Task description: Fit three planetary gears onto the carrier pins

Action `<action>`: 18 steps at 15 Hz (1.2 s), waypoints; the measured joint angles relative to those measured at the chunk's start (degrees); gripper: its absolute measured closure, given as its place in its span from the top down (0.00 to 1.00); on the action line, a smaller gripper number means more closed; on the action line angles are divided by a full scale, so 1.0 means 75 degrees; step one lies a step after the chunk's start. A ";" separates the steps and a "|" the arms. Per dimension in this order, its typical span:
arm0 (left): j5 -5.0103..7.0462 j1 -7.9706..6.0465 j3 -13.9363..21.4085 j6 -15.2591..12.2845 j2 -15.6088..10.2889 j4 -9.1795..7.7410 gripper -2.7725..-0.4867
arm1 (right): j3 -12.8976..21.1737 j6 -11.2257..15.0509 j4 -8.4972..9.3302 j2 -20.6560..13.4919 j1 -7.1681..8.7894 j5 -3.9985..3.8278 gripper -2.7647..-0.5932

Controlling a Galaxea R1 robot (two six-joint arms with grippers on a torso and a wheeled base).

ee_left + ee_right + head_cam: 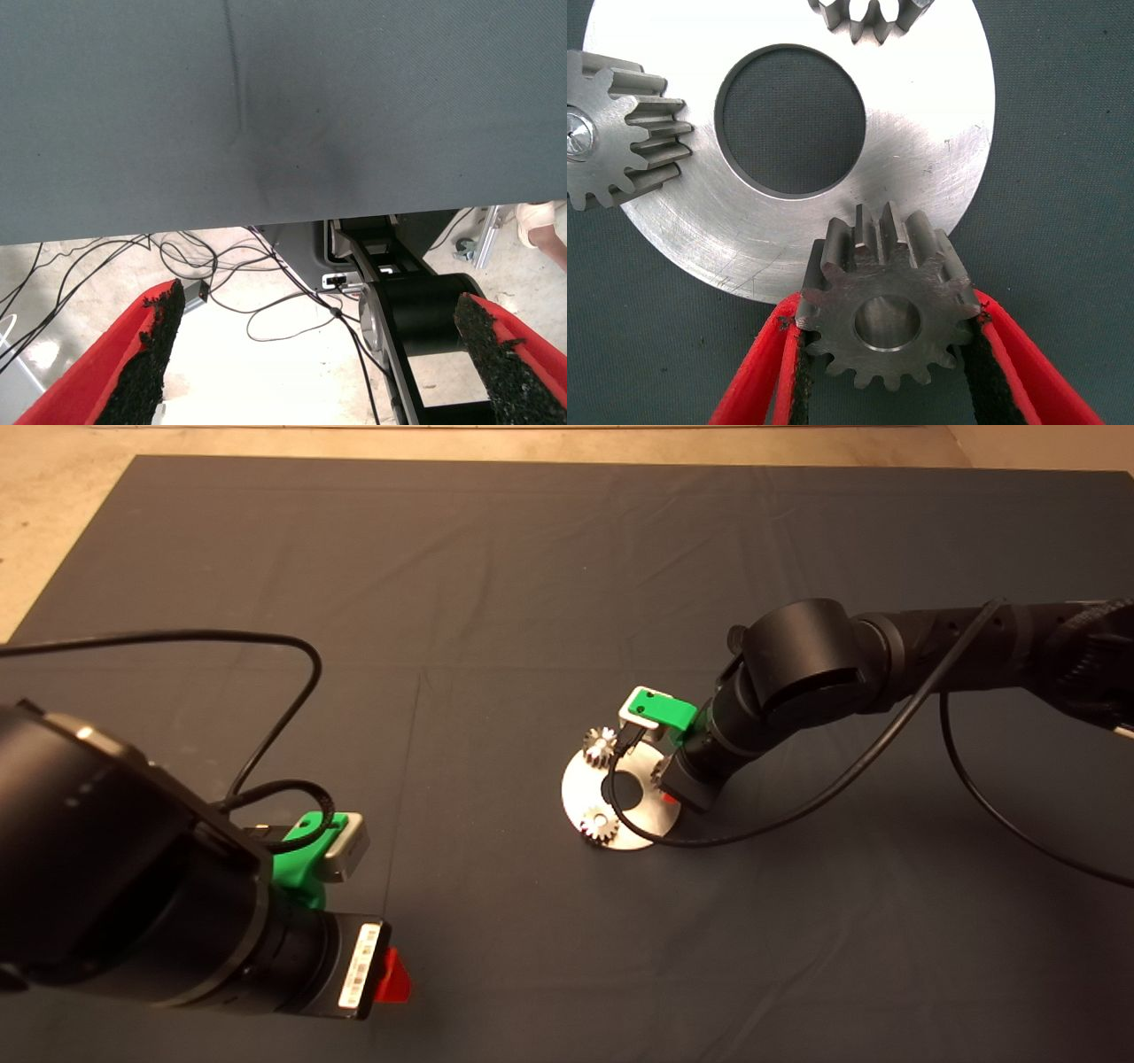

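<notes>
The shiny round disc [640, 808] with a large centre hole lies mid-mat. Two planetary gears [600, 746] [600, 825] sit on it, each on a carrier pin. In the right wrist view these are the gear [620, 146] with its pin end [574, 133] showing and another gear [868, 16] at the far rim of the disc [921, 133]. My right gripper [886, 341] [666, 784] is shut on the third gear [888, 305] at the disc's near rim. The pin below this gear is hidden. My left gripper [323, 354] is parked open and empty at the mat's lower left [390, 974].
The right arm's black cable [709, 840] loops down over the disc's edge. The left wrist view looks past the mat's edge at floor cables [266, 310], the robot's base [416, 310] and a person's shoe [542, 223].
</notes>
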 joint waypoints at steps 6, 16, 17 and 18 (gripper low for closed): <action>0.0000 0.0001 0.0000 -0.0002 0.0011 0.0000 0.74 | 0.0002 -0.0002 -0.0002 0.0003 0.0000 0.0000 0.19; 0.0000 0.0000 0.0000 -0.0002 0.0044 0.0000 0.74 | 0.0007 0.0015 -0.0002 0.0047 0.0000 -0.0008 0.19; 0.0000 0.0000 0.0000 -0.0003 0.0044 -0.0002 0.74 | 0.0007 0.0018 -0.0002 0.0047 0.0000 -0.0008 0.19; 0.0000 0.0001 0.0000 -0.0003 0.0044 -0.0002 0.74 | 0.0007 0.0021 -0.0002 0.0047 0.0000 -0.0008 0.19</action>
